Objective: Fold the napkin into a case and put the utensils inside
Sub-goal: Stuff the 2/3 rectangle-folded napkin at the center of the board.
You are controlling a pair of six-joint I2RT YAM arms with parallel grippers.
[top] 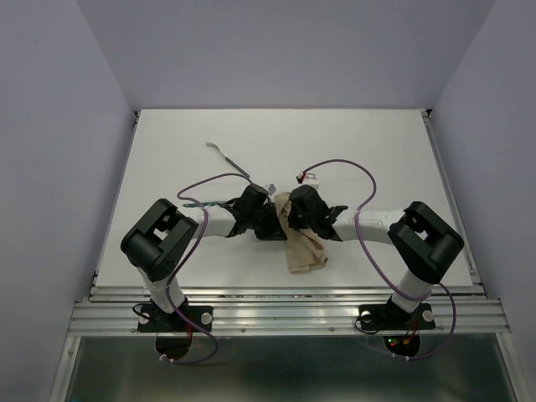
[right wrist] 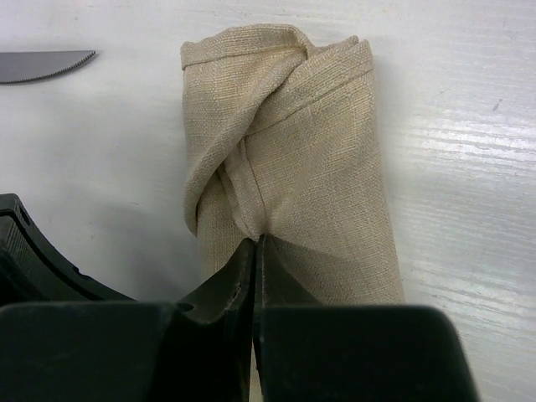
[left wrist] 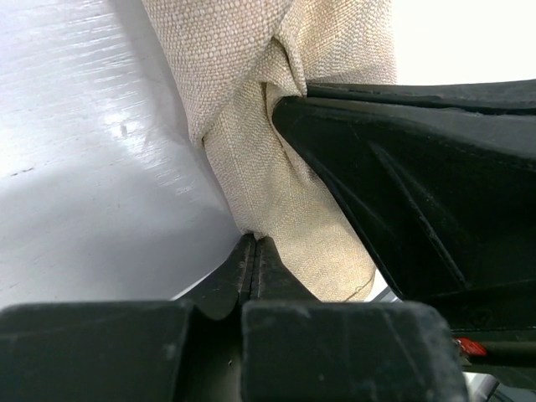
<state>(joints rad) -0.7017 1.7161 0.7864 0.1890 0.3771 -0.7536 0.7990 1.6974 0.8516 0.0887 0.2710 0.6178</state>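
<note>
The beige napkin [top: 303, 249] lies bunched into a narrow twisted bundle between the two arms, near the table's front. In the right wrist view the napkin [right wrist: 285, 151] is an oblong roll with a diagonal overlap. My right gripper [right wrist: 258, 239] is shut, and the cloth's creases run into its tips. My left gripper [left wrist: 254, 239] is shut on the napkin's [left wrist: 251, 100] lower fold, close beside the right gripper's black body [left wrist: 402, 167]. From above, the left gripper [top: 270, 224] and right gripper [top: 291, 219] meet over the cloth's upper end. A silvery utensil [top: 226, 157] lies farther back, and a serrated knife tip [right wrist: 42, 65] lies apart from the cloth.
Purple cables [top: 343, 163] loop over the table behind the arms. A small white piece [top: 270, 188] and another with a red mark [top: 303, 177] are mounted on the grippers. A dark thin item [top: 201, 203] sits beside the left arm. Grey walls enclose three sides of the white table [top: 377, 142].
</note>
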